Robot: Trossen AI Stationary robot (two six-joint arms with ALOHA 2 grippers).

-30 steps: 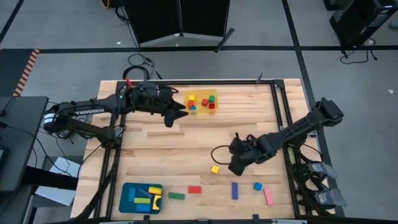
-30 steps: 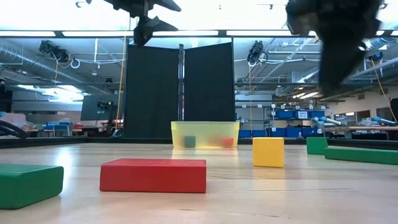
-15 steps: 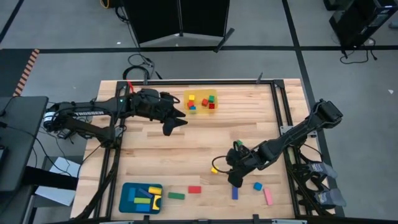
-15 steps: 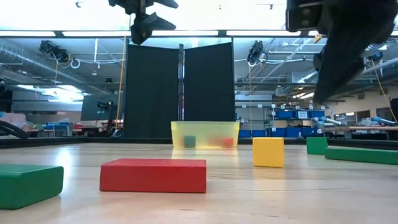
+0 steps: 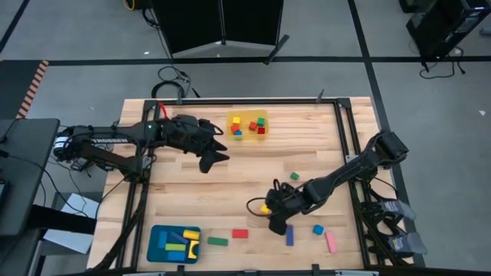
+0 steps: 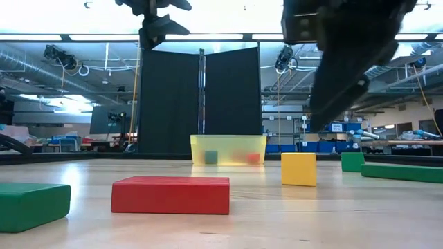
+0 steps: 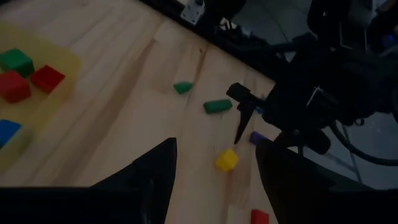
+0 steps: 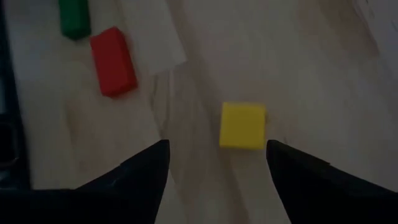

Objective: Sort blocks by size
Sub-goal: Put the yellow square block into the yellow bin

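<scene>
Two arms are in view, and both have moved in the last second, the right one more. The right gripper (image 5: 275, 223) has travelled from well to the right of the yellow cube (image 5: 265, 208) to a position directly over it, low above the table (image 5: 230, 169). A small green block (image 5: 294, 176) that was not visible under the arm a second ago now lies exposed beyond the cube. Judgement: the approach on a small block is nearly complete, and the descent and closing remain to be done.

In the right wrist view the yellow cube (image 8: 242, 125) lies just ahead of the gap between the two dark fingers (image 8: 143, 171), slightly toward one side, touching neither. The fingers stand wide apart and hold nothing. A red bar (image 8: 112, 61) and a green bar (image 8: 74, 17) lie further off on the same side of the cube.

The left gripper (image 5: 217, 150) hangs well apart from the cube, just short of the yellow tray (image 5: 229, 117), which already holds several small cubes. Its fingers are partly open and empty. The blue tray (image 5: 156, 234), holding longer bars, sits at the near edge of the table, well to the left of the cube.
</scene>
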